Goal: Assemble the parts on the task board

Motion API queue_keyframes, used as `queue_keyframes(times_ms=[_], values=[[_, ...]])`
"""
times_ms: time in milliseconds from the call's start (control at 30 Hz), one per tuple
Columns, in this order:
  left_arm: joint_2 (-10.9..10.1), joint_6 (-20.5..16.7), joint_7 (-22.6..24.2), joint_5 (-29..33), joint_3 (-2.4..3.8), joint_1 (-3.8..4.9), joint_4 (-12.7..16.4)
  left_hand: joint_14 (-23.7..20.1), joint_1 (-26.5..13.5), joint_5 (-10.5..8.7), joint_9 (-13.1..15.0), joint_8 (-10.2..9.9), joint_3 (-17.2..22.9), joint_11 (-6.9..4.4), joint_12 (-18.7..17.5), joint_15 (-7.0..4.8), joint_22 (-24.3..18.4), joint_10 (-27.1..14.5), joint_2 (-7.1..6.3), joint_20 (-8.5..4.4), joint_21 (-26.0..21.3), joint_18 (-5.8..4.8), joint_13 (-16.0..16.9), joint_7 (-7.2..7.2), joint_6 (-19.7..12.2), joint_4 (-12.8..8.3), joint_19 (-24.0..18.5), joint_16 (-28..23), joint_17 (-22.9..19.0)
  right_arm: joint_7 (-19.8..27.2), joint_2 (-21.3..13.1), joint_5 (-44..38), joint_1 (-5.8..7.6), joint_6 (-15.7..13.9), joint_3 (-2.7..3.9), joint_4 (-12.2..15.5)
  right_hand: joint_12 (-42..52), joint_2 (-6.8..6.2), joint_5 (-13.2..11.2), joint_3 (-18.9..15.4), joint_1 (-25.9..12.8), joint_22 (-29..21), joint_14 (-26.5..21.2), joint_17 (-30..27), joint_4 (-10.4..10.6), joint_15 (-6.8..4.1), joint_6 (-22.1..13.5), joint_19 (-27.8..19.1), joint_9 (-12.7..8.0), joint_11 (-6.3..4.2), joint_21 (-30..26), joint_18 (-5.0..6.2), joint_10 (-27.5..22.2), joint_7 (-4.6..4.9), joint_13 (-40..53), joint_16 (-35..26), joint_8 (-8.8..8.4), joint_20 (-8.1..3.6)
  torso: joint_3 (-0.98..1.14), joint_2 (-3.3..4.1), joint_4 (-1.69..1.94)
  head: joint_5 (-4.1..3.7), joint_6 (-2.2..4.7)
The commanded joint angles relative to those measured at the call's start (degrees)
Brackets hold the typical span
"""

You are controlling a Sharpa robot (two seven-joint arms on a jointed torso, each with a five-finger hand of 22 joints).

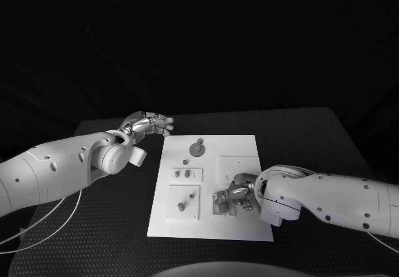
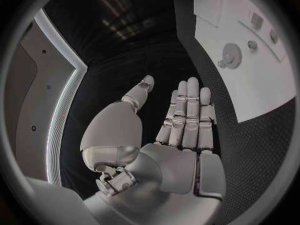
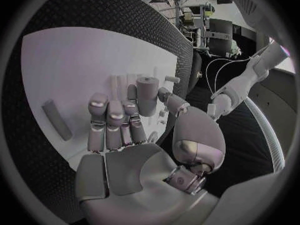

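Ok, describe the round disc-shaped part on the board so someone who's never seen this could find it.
Start at the white task board in the middle of the black table. Look to its far end, by the left hand. The round part lies there, a flat grey disc, unlike the small pegs in the square plates nearer the robot.

The task board is white. The small parts on it are grey. The table is black with a tiny bumpy pattern. Both arms are white, and the left hand and right hand are shiny silver.
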Motion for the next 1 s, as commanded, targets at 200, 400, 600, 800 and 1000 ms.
queue_keyframes(times_ms=[200,400,600,800,1000], values=[[0.0,0.5,0.3,0.3,0.04,0.06,0.2,-0.1,-0.5,0.15,-0.1,-0.1,0.0,0.18,-0.3,0.45,0.1,-0.2,0.02,0.33,-0.2,0.21,-0.1,0.27,0.0,0.4,0.0,-0.2,0.1,-0.4,0.1,-0.6,-0.57,1.8,-0.42,-0.3,-0.6,-2.16,-0.3,-0.9,-1.4,-0.2,-0.3,0.2,0.5,-0.24,-0.7,-0.6,-0.3,0.34,0.4,3.0,-0.4,0.69,0.2,-0.6,-0.76,0.03,0.01,0.02,-0.01,0.14,-0.01],[-0.1,0.5,0.3,0.3,0.04,0.06,0.2,-0.1,-0.5,0.15,-0.1,-0.1,0.0,0.19,-0.3,0.46,0.1,-0.2,0.0,0.34,-0.2,0.21,-0.1,0.27,0.0,0.4,-0.1,-0.2,0.1,-0.4,0.0,-0.8,-0.57,2.2,-0.42,-0.3,-0.7,-2.51,-0.3,-1.8,-1.6,-0.3,-0.4,0.4,0.2,-0.18,-0.9,-0.8,-0.3,0.41,0.5,3.0,-0.6,0.75,0.3,-0.7,-0.87,0.03,0.01,0.01,-0.01,0.18,-0.05],[-0.1,0.5,0.3,0.3,0.04,0.07,0.2,-0.1,-0.5,0.15,-0.1,-0.1,0.0,0.19,-0.3,0.46,0.1,-0.2,-0.02,0.34,-0.3,0.21,-0.1,0.28,-0.1,0.4,-0.1,-0.3,0.1,-0.4,0.0,-1.0,-0.57,2.3,-0.42,-0.3,-0.8,-2.72,-0.3,-2.0,-1.5,-0.3,-0.5,0.4,0.2,-0.16,-1.0,-0.9,-0.3,0.44,0.5,3.0,-0.7,0.78,0.3,-0.8,-0.92,0.02,0.03,0.01,-0.02,0.24,-0.12],[-0.1,0.5,0.3,0.3,0.04,0.07,0.2,-0.1,-0.5,0.15,-0.1,-0.2,0.0,0.19,-0.3,0.47,0.2,-0.2,-0.04,0.35,-0.3,0.21,-0.1,0.29,-0.1,0.4,-0.1,-0.3,0.2,-0.4,-0.1,-1.1,-0.57,2.5,-0.42,-0.3,-0.8,-2.51,-0.3,-2.0,-1.4,-0.4,-0.5,0.4,0.2,-0.15,-1.0,-1.0,-0.2,0.44,0.5,3.0,-0.7,0.78,0.4,-0.8,-0.92,0.0,0.05,0.02,-0.04,0.23,-0.19],[0.0,0.5,0.2,0.3,0.04,0.07,0.0,-0.1,-0.5,0.15,-0.1,-0.2,0.0,0.19,-0.3,0.47,0.2,-0.2,-0.05,0.35,-0.3,0.21,-0.1,0.3,-0.1,0.4,-0.1,-0.3,0.2,1.1,-0.6,-2.4,-0.56,1.3,-0.41,0.0,-0.8,-2.58,-0.3,-2.0,-1.2,-0.4,-0.6,0.5,0.0,-0.15,-1.0,-1.0,-0.2,0.44,0.5,3.0,-0.7,0.79,0.4,-0.9,-0.92,-0.02,0.06,0.01,-0.05,0.22,-0.15]])
